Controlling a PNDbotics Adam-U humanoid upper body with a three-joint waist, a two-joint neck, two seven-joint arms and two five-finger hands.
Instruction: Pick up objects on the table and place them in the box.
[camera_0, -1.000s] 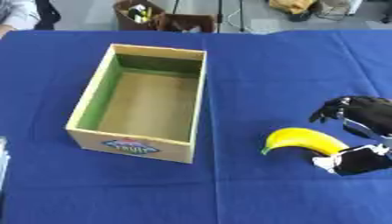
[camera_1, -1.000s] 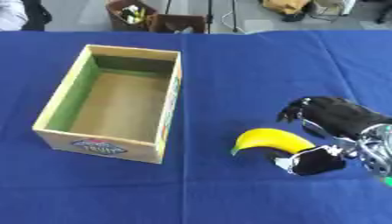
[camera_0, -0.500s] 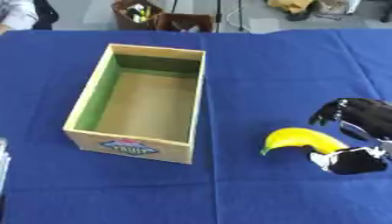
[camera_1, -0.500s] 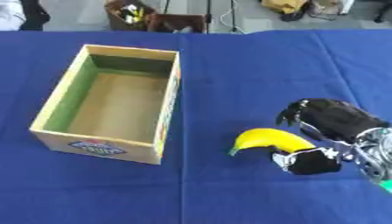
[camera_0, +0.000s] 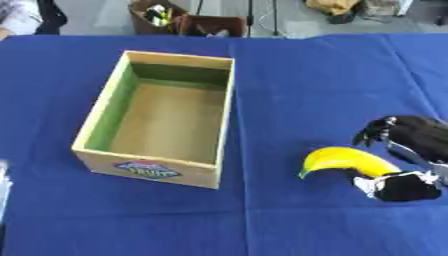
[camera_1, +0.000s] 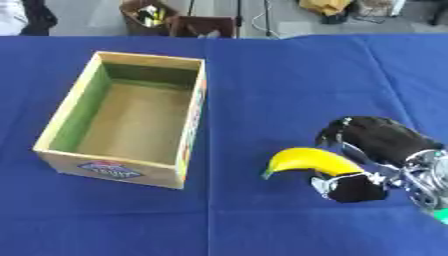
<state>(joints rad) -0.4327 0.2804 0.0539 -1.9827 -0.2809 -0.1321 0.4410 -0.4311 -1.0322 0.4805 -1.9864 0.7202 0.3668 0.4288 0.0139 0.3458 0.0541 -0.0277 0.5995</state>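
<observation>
A yellow banana lies on the blue tablecloth, right of the box, its stem tip pointing lower left. My right hand comes in from the right edge and straddles the banana's right end. The black fingers arch just above and behind the fruit with a small gap, and the thumb sits on the cloth against its near side. The hand is open and the banana rests on the table. The wooden box, green on its inner walls and with a label on its front, stands open and empty at the left centre.
The blue cloth covers the whole table. A pale grey sliver shows at the lower left edge. Beyond the far edge stand brown crates on the floor.
Hardly anything differs. My right hand's fingers have dipped a little toward the banana. The banana and the box lie where they were.
</observation>
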